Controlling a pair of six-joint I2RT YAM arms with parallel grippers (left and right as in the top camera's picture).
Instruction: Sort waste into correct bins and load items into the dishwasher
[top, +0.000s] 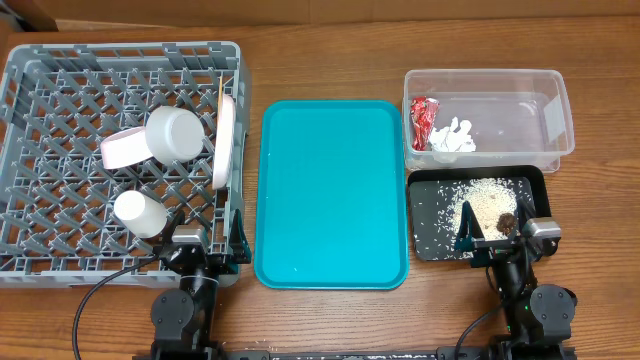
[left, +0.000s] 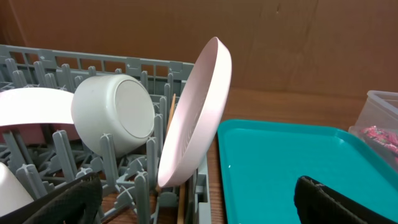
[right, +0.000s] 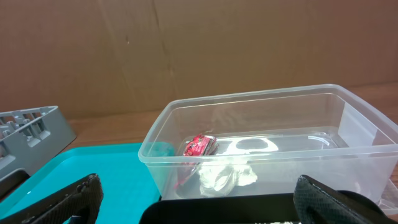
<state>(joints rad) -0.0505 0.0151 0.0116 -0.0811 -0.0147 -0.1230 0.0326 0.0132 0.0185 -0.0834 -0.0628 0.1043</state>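
Both claws hang released and empty at the counter's (top: 330, 320) near edge: left claw (top: 207, 238) by the grey rack (top: 40, 70), right claw (top: 500, 240) at the black tray (top: 425, 245). Your plate (top: 225, 140) stands on edge in the rack with the white bowl (top: 172, 132), pink bowl (top: 122, 150), cup (top: 135, 212) and chopsticks (left: 170, 115). Wrapper (top: 420, 115) and tissue (top: 452, 138) lie in the clear tub (top: 560, 110); rice (top: 480, 190) and brown lump (top: 506, 220) lie in the black tray. Sorting looks done, so your next move is a check, not a grasp.
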